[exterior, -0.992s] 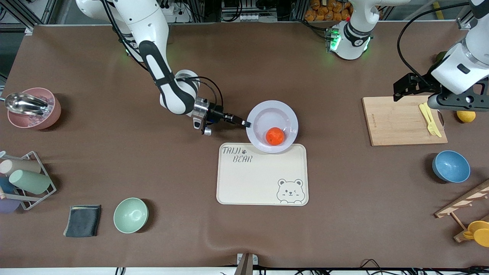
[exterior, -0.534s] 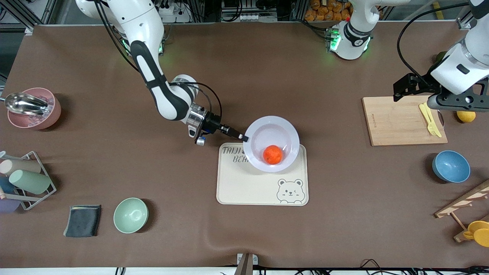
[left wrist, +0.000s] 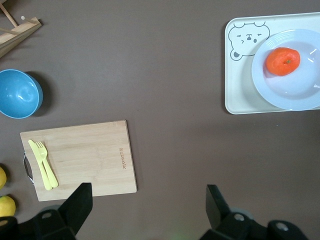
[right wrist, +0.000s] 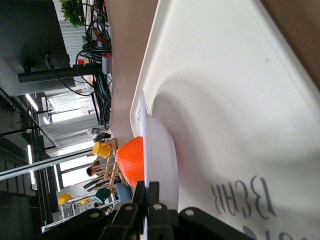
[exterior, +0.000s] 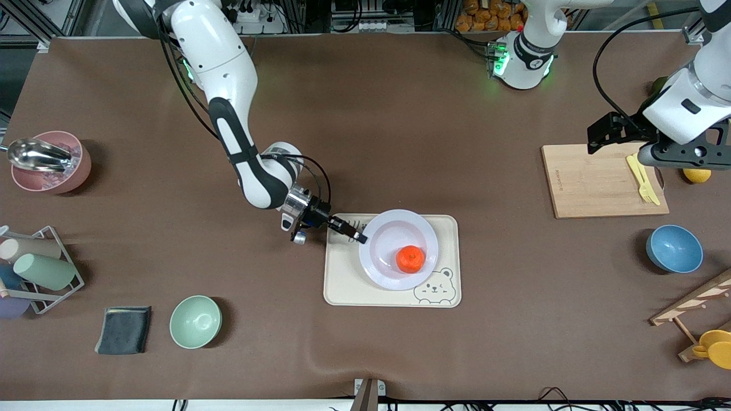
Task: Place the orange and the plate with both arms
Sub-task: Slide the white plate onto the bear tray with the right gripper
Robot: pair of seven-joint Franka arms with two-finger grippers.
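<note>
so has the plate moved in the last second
Yes. The plate, gripped at its rim by the right gripper, came toward the front camera and now sits fully over the bear tray.

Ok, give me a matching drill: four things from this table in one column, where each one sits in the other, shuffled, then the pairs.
Things
1. orange
2. plate
3. yellow fork
4. metal scoop

Places
A. on the wooden board
B. in the pink bowl
C. on the plate
D. over the bear tray, rim pinched by the right hand

Pairs: 1-C, 2-D, 3-A, 4-B

The left hand waits open above the board.
</note>
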